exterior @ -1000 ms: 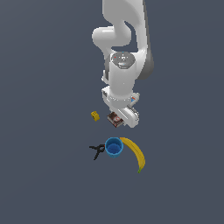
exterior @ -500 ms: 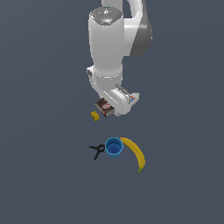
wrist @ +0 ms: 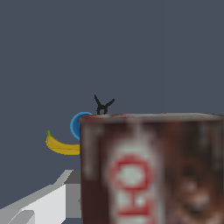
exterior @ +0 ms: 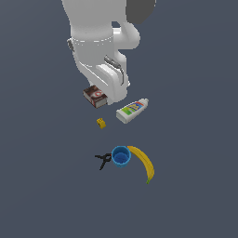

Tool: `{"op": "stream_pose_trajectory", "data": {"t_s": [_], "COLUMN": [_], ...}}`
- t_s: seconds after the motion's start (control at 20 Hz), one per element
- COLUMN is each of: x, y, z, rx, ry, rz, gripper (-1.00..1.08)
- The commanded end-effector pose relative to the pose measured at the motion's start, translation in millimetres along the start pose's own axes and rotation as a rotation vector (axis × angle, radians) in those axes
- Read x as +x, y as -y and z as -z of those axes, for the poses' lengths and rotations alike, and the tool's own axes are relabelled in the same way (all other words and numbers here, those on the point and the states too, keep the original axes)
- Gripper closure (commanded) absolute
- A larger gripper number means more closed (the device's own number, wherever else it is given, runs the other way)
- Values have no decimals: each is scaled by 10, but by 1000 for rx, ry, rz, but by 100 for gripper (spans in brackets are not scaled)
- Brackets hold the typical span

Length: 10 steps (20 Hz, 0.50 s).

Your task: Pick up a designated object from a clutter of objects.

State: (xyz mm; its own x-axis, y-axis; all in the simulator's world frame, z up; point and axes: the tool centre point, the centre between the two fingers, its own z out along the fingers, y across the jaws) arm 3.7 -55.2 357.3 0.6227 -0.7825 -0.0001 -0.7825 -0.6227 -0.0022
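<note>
The designated object, a dark brown box with a red and white label, hangs under the white hand, and my gripper is shut on it. The hand's body hides the fingertips in the exterior view. In the wrist view the box fills the near field, blurred, with a white finger beside it. The rest of the clutter of objects lies below on the grey floor: a white bottle, a tiny yellow block, a blue cup, a banana and a black clamp.
The cup, banana and clamp sit close together, also showing beyond the box in the wrist view. The arm's bulky white links fill the upper middle of the exterior view. A plain grey floor surrounds everything.
The hand has carried the brown box upward and toward the exterior view's left, away from the cup and banana. The white bottle, hidden before, now shows.
</note>
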Motion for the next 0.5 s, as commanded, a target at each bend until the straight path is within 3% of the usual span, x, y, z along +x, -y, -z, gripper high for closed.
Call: {"op": "stream_pose_trajectory", "data": {"t_s": [0.0,0.45], "x": [89,303], "y": [-36,-93], "z": [208,663], "rx": [-1,-2], "ry": [1,0], "rz": [1,1], "gripper": [108,108]}}
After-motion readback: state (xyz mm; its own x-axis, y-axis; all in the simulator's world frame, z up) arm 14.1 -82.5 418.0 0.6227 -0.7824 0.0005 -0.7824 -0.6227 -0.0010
